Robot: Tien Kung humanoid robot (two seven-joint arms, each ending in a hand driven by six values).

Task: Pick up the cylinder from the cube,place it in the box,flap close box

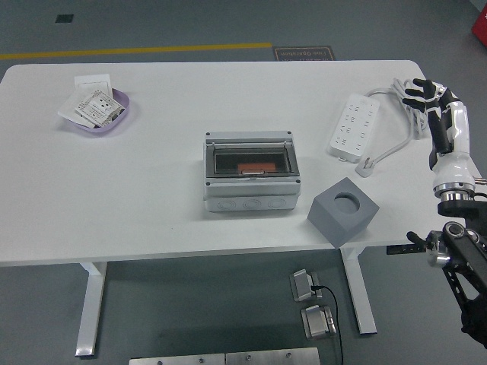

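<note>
The grey cube [344, 211] at the near right sits with its round socket empty, since the orange cylinder [257, 168] already lies inside the grey plastic box [249, 175] under its shut clear flap, so my right robot hand [424, 93] hovers released, holding nothing, above the far right of the white worktop [152, 198].

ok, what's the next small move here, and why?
Probably just draw the right hand back to rest. The cube has an empty hole, an orange object shows under the clear flap of the box, which looks shut, and the hand holds nothing, off beside the power strip.
</note>
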